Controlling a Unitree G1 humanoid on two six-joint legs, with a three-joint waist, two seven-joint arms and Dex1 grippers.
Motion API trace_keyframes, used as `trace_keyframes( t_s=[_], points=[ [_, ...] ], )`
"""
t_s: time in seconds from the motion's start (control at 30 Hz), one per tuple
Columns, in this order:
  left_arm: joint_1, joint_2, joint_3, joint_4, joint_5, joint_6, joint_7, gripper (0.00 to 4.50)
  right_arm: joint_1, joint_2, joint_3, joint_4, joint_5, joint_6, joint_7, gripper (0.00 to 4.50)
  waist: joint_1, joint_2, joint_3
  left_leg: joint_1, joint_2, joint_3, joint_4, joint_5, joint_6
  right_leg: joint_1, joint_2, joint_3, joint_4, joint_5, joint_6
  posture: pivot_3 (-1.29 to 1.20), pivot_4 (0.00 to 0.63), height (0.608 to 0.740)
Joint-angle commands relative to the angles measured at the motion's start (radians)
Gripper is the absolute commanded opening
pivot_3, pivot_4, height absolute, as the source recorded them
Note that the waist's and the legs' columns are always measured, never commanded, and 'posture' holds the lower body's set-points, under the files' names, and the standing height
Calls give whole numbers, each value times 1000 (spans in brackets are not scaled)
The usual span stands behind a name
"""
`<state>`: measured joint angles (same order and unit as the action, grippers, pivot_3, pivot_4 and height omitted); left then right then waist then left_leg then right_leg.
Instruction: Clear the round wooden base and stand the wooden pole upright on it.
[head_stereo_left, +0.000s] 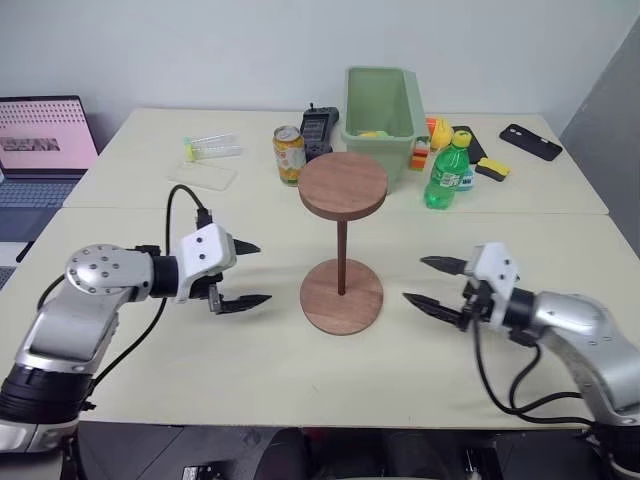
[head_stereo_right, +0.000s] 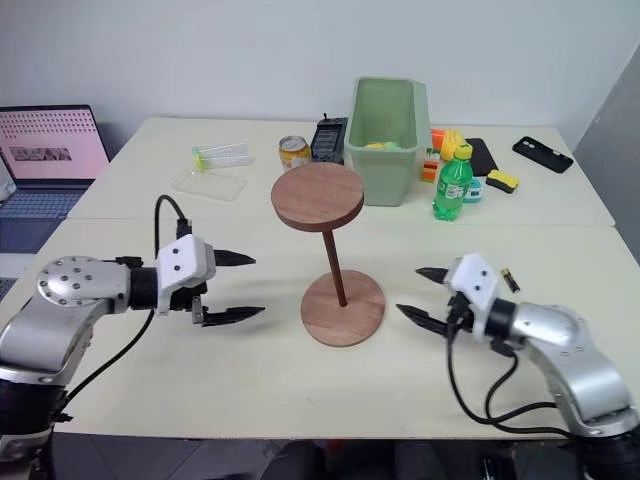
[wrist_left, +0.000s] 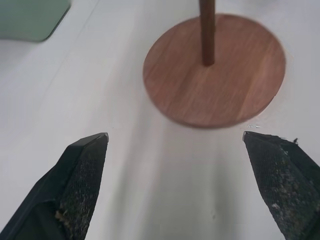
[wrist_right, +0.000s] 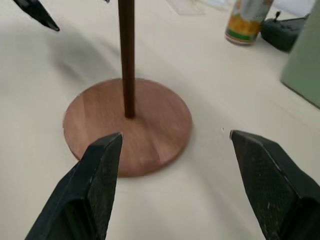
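Reddish-brown wood makes up both task pieces. The flat round wooden base (head_stereo_left: 342, 297) lies near the middle of the pale bench (head_stereo_left: 250, 380), nothing else resting on it. The thin dark-brown wooden pole (head_stereo_left: 341, 257) stands upright at the base's centre, its own round reddish-brown disc at the upper end, level like a small tabletop; the pole's foot touches the base. No tool touches either piece.

The left tool (head_stereo_left: 243, 273) hovers well above the bench to the left of the base, black fingers spread wide and empty, pointing toward the pole. The right tool (head_stereo_left: 433, 282) hovers to the right of the base, likewise spread and empty, also pointing inward. Each stands apart from the base rim.

Handling, as a judgement: both pieces look rigid and light, with a smooth finish that may slip between hard fingers. With the disc carried high on a narrow shaft, the assembly looks top-heavy; whether the pole is socketed or merely balanced cannot be told, so a sideways knock could topple it. The best hold is the pole's shaft at mid-height, pinched from the side; the thin base offers only its edge.

Behind, well apart: a pale green plastic bin (head_stereo_left: 380, 105), a green plastic bottle (head_stereo_left: 448, 173), a yellow drink can (head_stereo_left: 289, 154), a black handset (head_stereo_left: 319, 130), a black phone (head_stereo_left: 530, 141) and an open laptop (head_stereo_left: 40, 150).
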<state>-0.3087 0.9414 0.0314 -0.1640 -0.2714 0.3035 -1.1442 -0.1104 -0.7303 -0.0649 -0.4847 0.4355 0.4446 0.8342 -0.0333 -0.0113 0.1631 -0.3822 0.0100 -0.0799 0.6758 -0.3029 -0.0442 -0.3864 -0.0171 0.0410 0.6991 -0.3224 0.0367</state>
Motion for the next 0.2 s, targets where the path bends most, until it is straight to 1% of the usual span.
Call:
trace_keyframes(
  t_s=[0.03,0.13,0.2],
  points=[
    [58,44,111,1,-18,9,18,4500,80,-104,-218,-31,83,-44,126,3590,3,2,2,0,-1,0,0,0,0,0,0,0,0,0,0,0,150,740],
    [97,55,147,53,-6,-10,31,4500,110,-154,-308,3,103,-34,153,3590,4,1,3,0,-1,1,0,0,0,1,0,0,-2,0,0,0,150,740],
    [97,51,158,100,4,-42,41,4500,114,-172,-329,14,99,-32,159,3590,4,0,3,1,-1,1,0,0,0,2,-1,0,-2,0,0,0,150,740]
  ],
)
